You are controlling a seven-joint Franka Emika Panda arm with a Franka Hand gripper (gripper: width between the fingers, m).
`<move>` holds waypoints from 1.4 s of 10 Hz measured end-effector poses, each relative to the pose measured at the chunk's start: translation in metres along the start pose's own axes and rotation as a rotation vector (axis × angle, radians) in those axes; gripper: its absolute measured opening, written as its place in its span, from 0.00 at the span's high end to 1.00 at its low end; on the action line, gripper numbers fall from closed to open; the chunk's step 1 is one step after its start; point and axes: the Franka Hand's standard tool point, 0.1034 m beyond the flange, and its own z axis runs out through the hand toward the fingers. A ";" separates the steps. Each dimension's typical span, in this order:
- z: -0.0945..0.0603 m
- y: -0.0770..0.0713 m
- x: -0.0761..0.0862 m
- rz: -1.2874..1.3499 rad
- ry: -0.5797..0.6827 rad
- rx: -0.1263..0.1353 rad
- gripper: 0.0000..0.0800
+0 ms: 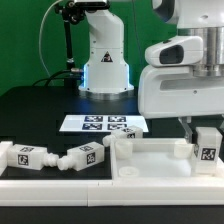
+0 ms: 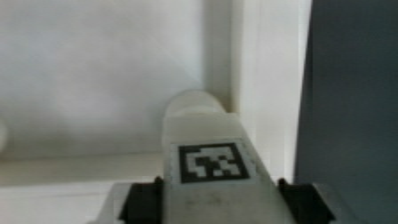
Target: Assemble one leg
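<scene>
Gripper (image 1: 205, 135) holding a leg (image 1: 207, 147) at the corner of the white panel (image 1: 150, 160).
The fingers (image 2: 146, 203) are closed on the leg's (image 2: 208, 150) squarish body, one on each side, its tag facing the wrist camera. In the exterior view the leg stands upright at the panel's right corner; other legs (image 1: 50, 157) lie left of the panel.

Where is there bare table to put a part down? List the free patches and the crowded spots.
Free: the dark table between the marker board and the exterior view's left edge, behind the loose legs. Also the white panel's flat middle.
Crowded: the front on the exterior view's left, and the panel's corner on the exterior view's right, where the gripper holds a leg.
</scene>
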 end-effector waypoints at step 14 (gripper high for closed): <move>0.000 0.004 0.000 0.517 -0.026 0.069 0.21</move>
